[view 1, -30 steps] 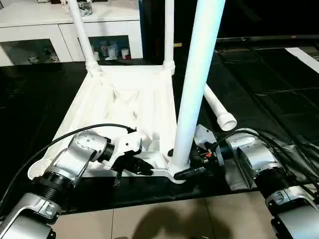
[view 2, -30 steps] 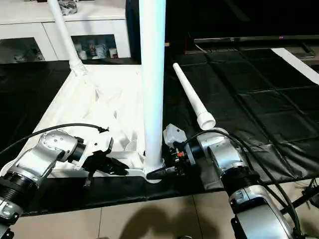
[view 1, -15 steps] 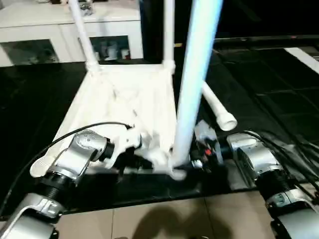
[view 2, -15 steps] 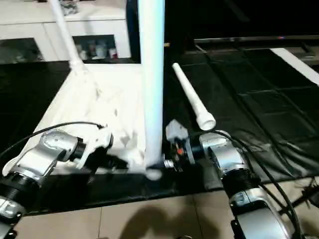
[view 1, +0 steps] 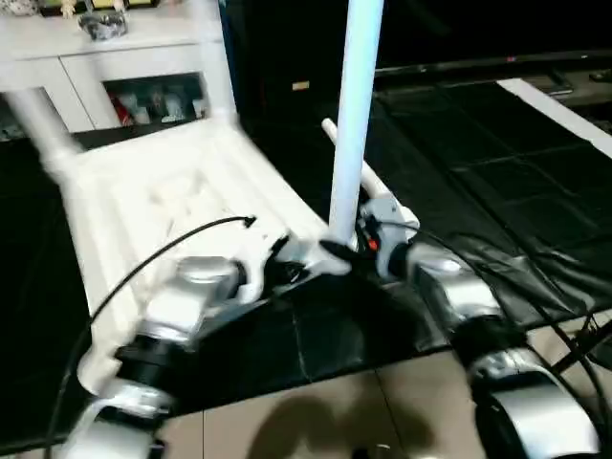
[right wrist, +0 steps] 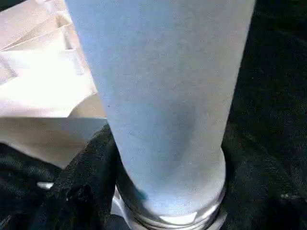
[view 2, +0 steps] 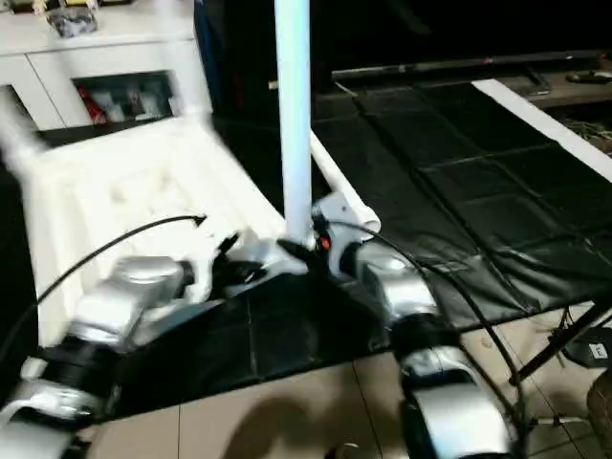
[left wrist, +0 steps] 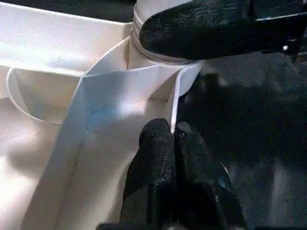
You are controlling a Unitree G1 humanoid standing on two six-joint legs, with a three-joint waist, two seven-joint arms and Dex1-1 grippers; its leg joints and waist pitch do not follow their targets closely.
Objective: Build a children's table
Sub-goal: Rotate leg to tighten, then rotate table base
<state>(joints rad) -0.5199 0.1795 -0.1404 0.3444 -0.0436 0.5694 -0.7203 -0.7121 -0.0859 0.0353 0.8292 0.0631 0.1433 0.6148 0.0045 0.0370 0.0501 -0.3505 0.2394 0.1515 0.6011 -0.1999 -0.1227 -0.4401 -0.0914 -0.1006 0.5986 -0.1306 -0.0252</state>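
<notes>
Silver forearms [view 1: 191, 301], black cables [view 1: 143, 258], black-fingered tool [left wrist: 170, 191]

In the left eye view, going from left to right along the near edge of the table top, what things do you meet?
Left forearm → left gripper → upright leg → right gripper → right forearm.

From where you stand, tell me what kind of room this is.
Probably a living room at home: a white cabinet with glass doors and small ornaments inside, a tiled floor, and black mats under the upturned children's table.
</notes>
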